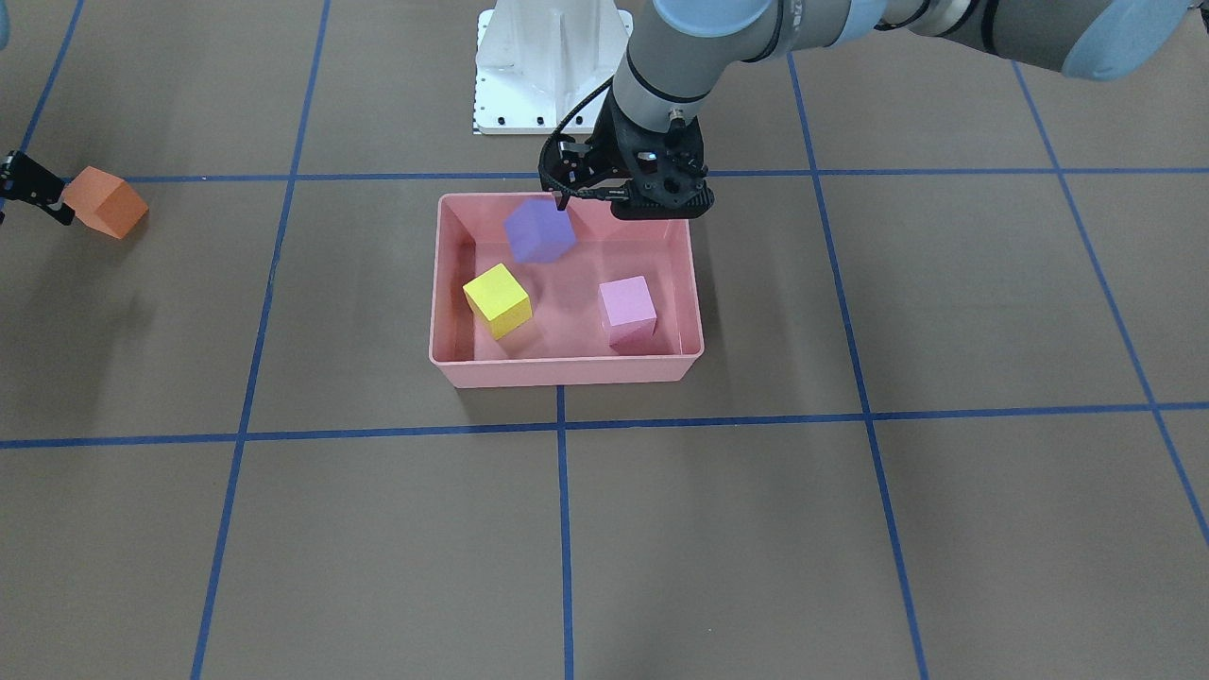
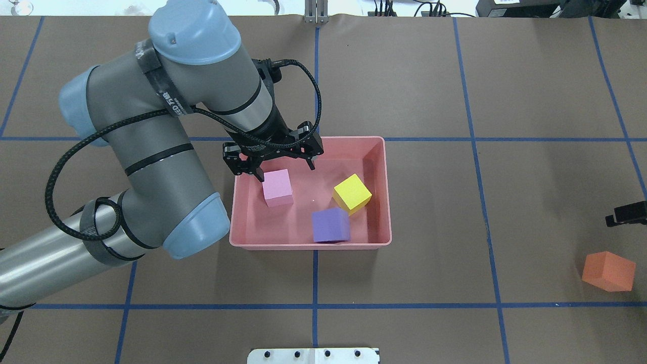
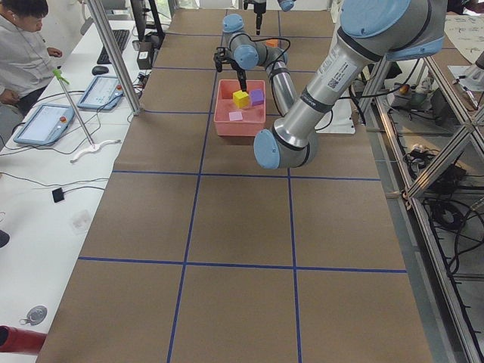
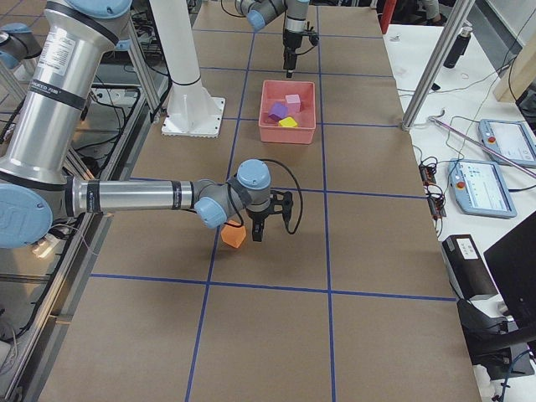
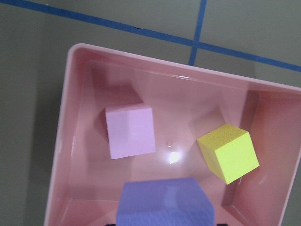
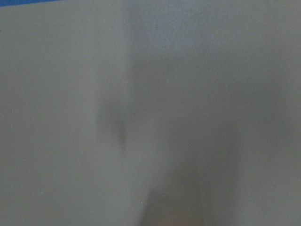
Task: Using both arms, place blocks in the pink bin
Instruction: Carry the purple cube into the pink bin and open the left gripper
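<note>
Below the spread left fingers [image 2: 259,174], purple block [image 2: 331,226]

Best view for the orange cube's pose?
Overhead exterior: the orange cube shows whole and sharp, with nothing in front. Front-facing has it near the frame edge; both side views show it small; the wrist views miss it.
</note>
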`<state>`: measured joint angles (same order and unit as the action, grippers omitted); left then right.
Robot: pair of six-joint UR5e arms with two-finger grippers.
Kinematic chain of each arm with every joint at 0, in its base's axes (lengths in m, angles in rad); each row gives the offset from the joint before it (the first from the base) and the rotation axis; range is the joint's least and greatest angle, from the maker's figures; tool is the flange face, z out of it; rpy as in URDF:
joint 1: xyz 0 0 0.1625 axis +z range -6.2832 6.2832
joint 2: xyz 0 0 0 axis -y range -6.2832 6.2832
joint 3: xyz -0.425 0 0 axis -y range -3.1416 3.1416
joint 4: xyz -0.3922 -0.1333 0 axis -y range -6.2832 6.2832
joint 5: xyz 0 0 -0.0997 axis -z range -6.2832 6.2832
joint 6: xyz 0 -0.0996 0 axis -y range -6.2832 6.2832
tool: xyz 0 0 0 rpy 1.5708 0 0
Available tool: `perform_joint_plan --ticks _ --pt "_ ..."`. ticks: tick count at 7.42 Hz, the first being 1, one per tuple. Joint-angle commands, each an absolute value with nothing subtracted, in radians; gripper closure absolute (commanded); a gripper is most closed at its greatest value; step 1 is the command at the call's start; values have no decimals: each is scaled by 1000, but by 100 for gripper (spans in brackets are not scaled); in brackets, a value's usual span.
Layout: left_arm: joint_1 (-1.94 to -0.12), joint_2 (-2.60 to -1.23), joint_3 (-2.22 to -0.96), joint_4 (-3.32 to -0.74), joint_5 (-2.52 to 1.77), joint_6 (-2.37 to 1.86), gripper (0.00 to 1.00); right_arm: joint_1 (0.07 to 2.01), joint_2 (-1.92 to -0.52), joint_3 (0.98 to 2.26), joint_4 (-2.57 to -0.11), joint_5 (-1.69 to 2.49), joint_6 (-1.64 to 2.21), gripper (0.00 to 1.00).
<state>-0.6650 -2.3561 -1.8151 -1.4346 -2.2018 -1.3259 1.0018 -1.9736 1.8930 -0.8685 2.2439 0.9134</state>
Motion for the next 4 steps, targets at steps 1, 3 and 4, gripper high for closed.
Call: perform_joint_plan --ticks 1,3,4 --pt "-692 -2265 -1891 -1434 -2200 -1295 0 878 -2037 1894 -711 2146 1133 0" --pt "-709 -2214 -1902 -1433 -2198 -1218 0 842 -2093 1898 -666 2079 1154 0" --pt "-709 -2214 -1902 -1433 -2197 -1218 0 841 -2130 1898 -626 2071 1181 0"
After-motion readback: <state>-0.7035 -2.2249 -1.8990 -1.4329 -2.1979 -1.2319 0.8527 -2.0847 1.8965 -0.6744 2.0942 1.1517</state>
